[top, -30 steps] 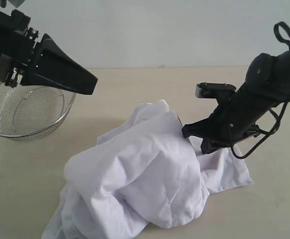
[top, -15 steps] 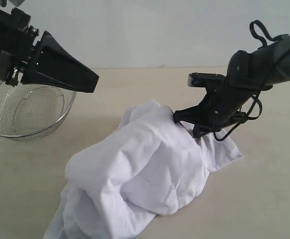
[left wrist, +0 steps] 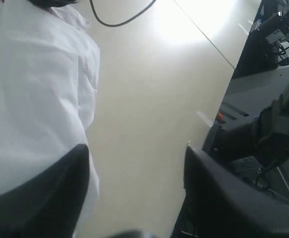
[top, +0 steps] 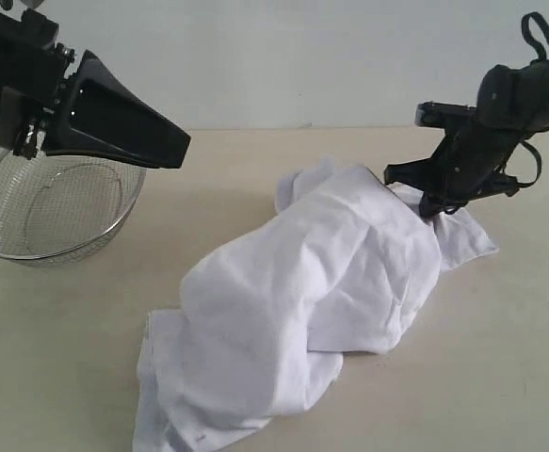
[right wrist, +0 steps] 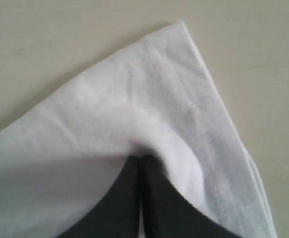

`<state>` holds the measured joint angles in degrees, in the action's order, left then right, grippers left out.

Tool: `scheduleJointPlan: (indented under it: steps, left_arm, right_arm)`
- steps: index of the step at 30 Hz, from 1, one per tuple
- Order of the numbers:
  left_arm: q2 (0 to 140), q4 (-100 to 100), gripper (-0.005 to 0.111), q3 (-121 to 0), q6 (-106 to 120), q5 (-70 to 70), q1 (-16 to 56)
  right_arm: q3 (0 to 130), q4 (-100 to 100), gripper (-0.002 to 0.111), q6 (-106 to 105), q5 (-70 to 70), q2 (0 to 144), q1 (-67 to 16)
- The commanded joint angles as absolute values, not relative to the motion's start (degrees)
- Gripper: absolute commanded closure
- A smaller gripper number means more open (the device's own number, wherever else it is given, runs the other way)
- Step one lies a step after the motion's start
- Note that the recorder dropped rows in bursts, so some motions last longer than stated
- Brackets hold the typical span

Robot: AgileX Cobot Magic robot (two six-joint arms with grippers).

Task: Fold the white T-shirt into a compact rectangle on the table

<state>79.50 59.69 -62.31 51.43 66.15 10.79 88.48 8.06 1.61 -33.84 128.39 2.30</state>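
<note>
white t-shirt (top: 312,273) pinched by right tool (top: 431,211), arm angled down

Lab: plain table (top: 255,160), cabled equipment (left wrist: 278,29)

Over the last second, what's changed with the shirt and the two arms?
The right gripper, shut on the white T-shirt, went slightly left and then well to the right in the exterior view. It dragged the bunched cloth rightward across the table and stretched it out. The left gripper stayed open by the wire basket, which hasn't moved.
</note>
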Motion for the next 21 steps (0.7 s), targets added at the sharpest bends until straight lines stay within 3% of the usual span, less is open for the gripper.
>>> scheduleJointPlan:
  steps: [1, 13, 21]
  left_arm:
    - [79.3, 60.6, 0.053, -62.7, 51.0, 66.0, 11.2]
    - [79.3, 60.6, 0.053, -62.7, 50.9, 66.0, 11.2]
    - [79.3, 59.9, 0.053, -62.7, 50.9, 65.0, 11.2]
  right_arm:
    - [91.0, 3.5, 0.109, 1.0, -37.2, 132.8, 5.5]
    - [105.6, 2.6, 0.109, 5.1, -43.3, 135.8, 9.3]
    - [107.2, 26.1, 0.108, -8.5, -45.8, 129.5, 8.5]
